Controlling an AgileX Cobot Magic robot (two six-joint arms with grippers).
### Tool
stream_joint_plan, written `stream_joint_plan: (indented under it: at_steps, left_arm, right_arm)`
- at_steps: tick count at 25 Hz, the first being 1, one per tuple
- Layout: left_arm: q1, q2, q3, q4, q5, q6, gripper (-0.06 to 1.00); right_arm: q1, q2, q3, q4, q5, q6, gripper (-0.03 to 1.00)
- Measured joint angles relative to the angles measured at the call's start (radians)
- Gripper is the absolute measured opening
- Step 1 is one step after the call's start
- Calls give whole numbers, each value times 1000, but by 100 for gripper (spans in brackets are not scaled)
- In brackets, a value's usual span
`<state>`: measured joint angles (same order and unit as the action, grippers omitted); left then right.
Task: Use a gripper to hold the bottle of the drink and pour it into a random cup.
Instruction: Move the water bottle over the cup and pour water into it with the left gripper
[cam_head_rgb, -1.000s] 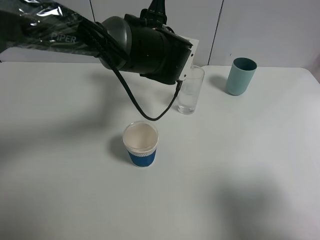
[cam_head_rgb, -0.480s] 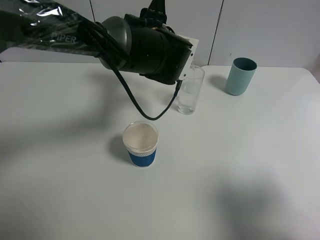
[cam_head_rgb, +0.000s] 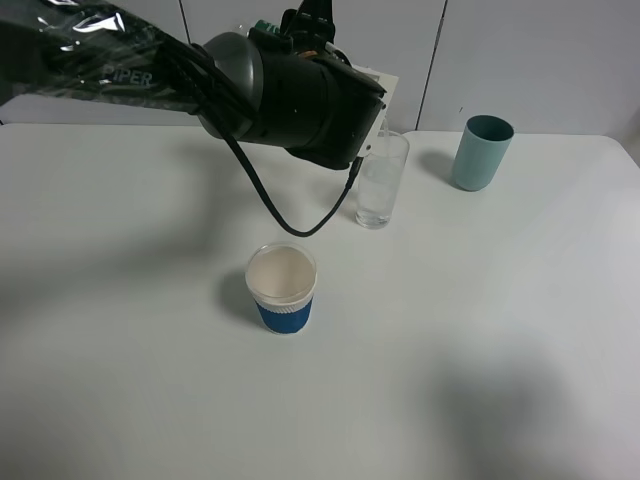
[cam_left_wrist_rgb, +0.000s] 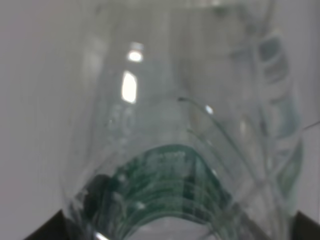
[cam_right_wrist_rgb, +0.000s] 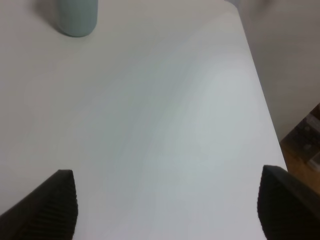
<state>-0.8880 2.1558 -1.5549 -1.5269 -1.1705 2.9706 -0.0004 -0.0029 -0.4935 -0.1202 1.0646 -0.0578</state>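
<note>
Bottle (cam_left_wrist_rgb: 161, 176) above white table (cam_head_rgb: 450, 350), pale wall (cam_head_rgb: 530, 60)

From above, the left arm (cam_head_rgb: 290, 95) hides almost all of the bottle (cam_left_wrist_rgb: 165, 170) from you; at the wrist it is a blur, cropped at top and bottom. The right wrist view cuts off most of the teal tumbler (cam_right_wrist_rgb: 75, 17).

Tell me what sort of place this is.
Probably a robotics lab bench, not a home: a black robot arm over a plain white table, with blank white wall panels behind.
</note>
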Motion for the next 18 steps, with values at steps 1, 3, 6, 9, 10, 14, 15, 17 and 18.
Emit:
stream_joint_plan:
  at_steps: [1, 3, 6, 9, 10, 14, 15, 17, 18]
  left_arm:
    - [0, 0, 0, 1, 0, 0, 50]
    - [0, 0, 0, 6, 0, 0, 50]
    - [0, 0, 5, 15, -4, 0, 50]
    - [0, 1, 16, 16, -6, 0, 50]
    - [0, 1, 16, 17, -6, 0, 50]
    - [0, 1, 16, 22, -7, 0, 50]
    - [0, 1, 16, 22, -7, 0, 50]
    - [0, 1, 16, 22, -9, 0, 50]
    - [0, 1, 16, 23, -10, 0, 50]
  right_arm:
    - [0, 0, 0, 0, 0, 0, 74]
    - [0, 0, 0, 0, 0, 0, 74]
    - [0, 0, 0, 0, 0, 0, 74]
    - [0, 0, 0, 0, 0, 0, 74]
    - [0, 0, 0, 0, 0, 0, 74]
    - [0, 0, 0, 0, 0, 0, 74]
    - [0, 0, 0, 0, 0, 0, 74]
    - [0, 0, 0, 0, 0, 0, 74]
    - [0, 0, 0, 0, 0, 0, 74]
